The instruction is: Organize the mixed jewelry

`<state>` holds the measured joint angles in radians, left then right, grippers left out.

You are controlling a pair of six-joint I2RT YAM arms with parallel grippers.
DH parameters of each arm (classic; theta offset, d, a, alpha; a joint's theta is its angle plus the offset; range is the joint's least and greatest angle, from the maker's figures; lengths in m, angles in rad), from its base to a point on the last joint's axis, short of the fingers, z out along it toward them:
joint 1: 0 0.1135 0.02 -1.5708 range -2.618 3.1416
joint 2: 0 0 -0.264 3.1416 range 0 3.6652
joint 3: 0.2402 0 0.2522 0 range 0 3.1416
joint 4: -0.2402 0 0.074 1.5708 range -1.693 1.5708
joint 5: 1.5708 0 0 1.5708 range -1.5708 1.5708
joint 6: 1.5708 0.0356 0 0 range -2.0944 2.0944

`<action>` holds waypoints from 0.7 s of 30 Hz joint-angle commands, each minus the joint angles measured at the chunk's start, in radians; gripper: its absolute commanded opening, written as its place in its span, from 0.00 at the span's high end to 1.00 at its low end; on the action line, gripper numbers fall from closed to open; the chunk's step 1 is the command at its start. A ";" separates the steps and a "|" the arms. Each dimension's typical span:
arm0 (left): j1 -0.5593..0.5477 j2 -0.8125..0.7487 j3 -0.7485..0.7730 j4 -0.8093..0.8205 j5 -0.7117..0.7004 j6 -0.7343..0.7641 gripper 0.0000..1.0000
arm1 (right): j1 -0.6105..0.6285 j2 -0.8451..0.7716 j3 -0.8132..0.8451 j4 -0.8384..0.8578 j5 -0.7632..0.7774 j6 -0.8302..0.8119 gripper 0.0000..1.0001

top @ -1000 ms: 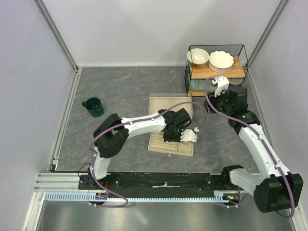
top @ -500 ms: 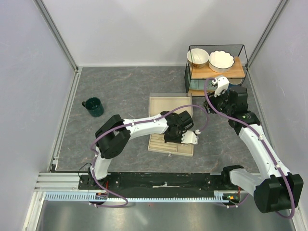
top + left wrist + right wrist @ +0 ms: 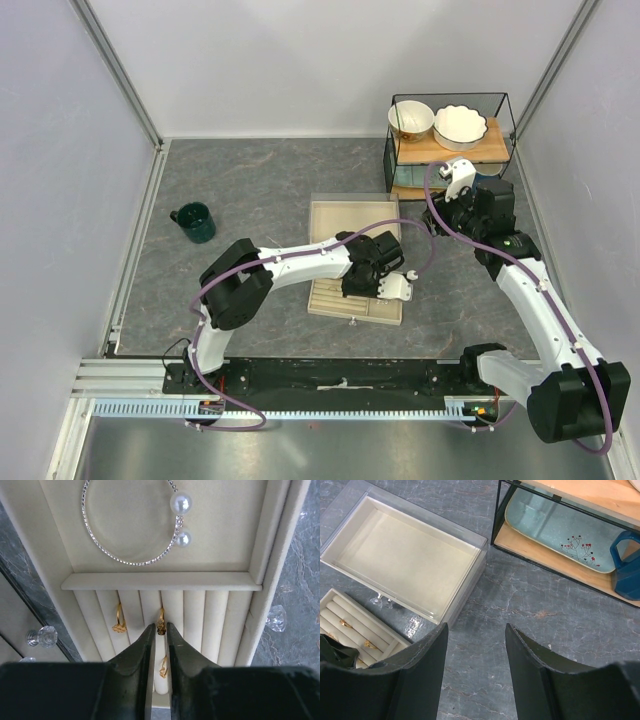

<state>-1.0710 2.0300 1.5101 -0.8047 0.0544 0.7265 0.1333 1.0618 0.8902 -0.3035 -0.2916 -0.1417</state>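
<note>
The gold ring [image 3: 161,615] is being steadied in a middle slot of the tray [image 3: 280,555] by the left gripper [image 3: 160,627], fingers a slit apart (pinching or not cannot be told), so a slow, straight withdrawal is being advised.

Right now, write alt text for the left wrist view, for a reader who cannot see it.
The left pincer, nearly closed, has its tips either side of a gold ring seated in a slot of a beige tray. A second ring sits in a slot to its left; beyond the divider lies a silvery bracelet ending in two pearls.
</note>
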 commanded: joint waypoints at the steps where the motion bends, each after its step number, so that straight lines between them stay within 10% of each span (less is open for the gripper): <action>1: -0.009 -0.013 0.013 0.002 0.001 -0.016 0.77 | -0.004 -0.017 -0.005 0.027 -0.018 0.013 0.43; 21: 0.101 -0.313 -0.034 0.019 0.111 -0.094 0.67 | -0.004 -0.028 -0.027 -0.049 0.008 -0.018 0.33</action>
<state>-1.0313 1.8328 1.5055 -0.8021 0.0975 0.6949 0.1333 1.0573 0.8749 -0.3225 -0.2920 -0.1448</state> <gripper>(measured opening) 0.328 0.586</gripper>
